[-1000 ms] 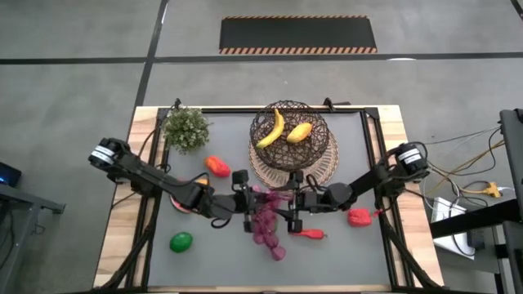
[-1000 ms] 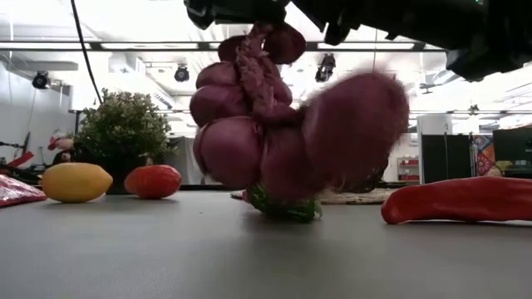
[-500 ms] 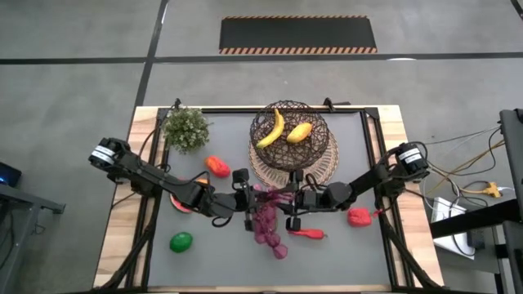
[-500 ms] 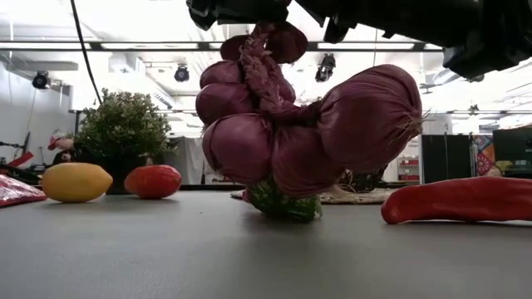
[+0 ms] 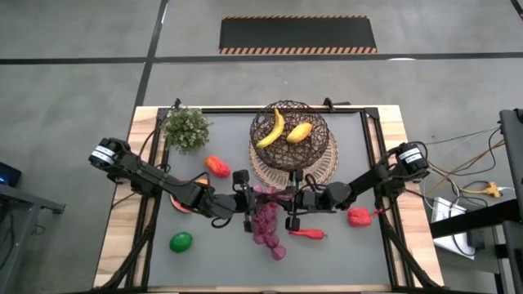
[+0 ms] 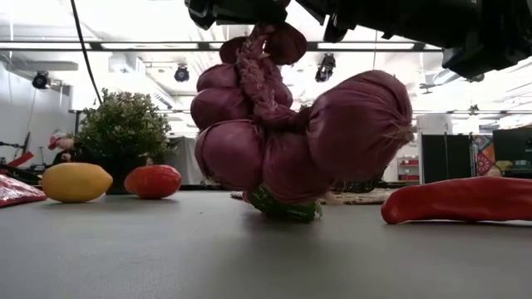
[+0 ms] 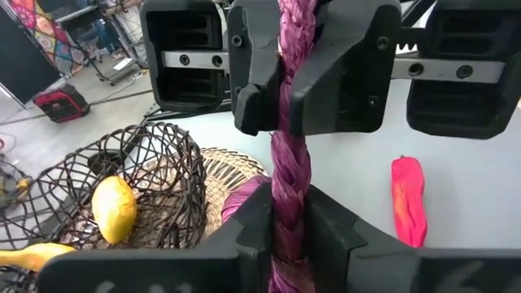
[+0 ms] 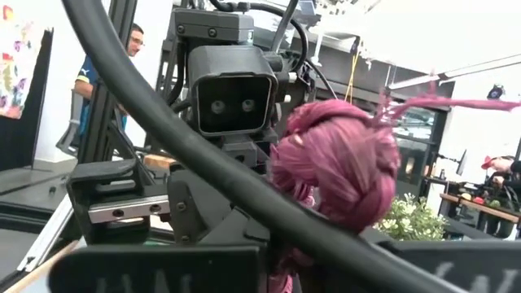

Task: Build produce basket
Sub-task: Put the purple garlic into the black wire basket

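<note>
A: Low view first, from near to far. What hangs in front?

B: The purple string (image 6: 287, 124) of bulbs hangs above the table (image 6: 249, 257), clear of it. Both grippers hold its braid at the top. In the left wrist view, the left gripper (image 7: 286, 213) has its fingers on the braid, and the right gripper (image 7: 303, 69) is clamped on the same braid just beyond, facing it.

A: So who carries it?

B: Both at this moment; I judge it is a handover or a shared lift. I cannot say which.

A: How far is the task?

B: Only the banana (image 5: 274, 128) and the mango (image 5: 299, 131) lie in the basket (image 5: 291, 159). Left on the table are the lime (image 5: 181, 242), the watermelon slice (image 5: 180, 203) partly under the left arm, an orange-red fruit (image 5: 217, 166), a long red pepper (image 5: 309, 233) and a second red pepper (image 5: 359, 216). So most is left.

A: Is there room to move?

B: The basket stands just behind the grippers, on its mat (image 5: 327, 167). Its rim is high, so I think the string must rise more. The plant (image 5: 187, 127) is well apart, at the far left corner.
</note>
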Motion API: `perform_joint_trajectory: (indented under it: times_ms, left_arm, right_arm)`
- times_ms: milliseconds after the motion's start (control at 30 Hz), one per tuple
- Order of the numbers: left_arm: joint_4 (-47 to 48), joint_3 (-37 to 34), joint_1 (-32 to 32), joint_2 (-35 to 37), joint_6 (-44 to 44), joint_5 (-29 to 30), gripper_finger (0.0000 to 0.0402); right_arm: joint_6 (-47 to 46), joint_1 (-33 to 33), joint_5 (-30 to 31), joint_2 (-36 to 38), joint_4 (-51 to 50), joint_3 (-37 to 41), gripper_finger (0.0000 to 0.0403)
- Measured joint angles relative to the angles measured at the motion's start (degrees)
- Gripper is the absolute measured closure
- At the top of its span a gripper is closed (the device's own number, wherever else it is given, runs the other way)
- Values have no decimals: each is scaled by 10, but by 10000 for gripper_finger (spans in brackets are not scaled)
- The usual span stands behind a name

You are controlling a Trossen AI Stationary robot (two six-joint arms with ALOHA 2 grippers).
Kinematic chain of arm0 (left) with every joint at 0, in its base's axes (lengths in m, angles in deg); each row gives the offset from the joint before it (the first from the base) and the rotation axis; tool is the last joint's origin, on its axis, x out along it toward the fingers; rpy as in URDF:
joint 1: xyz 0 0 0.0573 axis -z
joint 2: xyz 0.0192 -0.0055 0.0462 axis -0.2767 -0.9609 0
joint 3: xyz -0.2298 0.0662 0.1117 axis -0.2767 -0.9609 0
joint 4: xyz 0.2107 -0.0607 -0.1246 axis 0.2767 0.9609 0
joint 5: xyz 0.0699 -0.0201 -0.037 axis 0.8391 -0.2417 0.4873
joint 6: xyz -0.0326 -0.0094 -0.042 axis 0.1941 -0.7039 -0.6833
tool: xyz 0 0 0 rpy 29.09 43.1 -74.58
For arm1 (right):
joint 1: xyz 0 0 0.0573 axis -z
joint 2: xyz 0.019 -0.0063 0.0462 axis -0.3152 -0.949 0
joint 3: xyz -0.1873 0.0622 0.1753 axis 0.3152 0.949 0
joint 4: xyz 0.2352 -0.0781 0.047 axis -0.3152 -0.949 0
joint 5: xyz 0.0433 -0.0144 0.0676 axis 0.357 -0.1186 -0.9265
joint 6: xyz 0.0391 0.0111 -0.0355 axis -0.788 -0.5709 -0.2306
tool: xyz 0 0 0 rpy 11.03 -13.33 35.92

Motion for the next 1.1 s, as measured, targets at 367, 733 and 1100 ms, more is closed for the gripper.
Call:
perform_joint_trajectory:
  times_ms: [367, 733, 1100]
  left_arm:
    - [37, 0, -1, 36, 81, 9, 223]
    - [91, -27, -1, 144, 185, 9, 194]
    - [-13, -143, -2, 210, 215, 7, 194]
  right_arm:
    - [24, -1, -4, 36, -23, 1, 389]
    - [34, 2, 80, 240, -402, -83, 390]
    - [80, 64, 264, 285, -752, -315, 390]
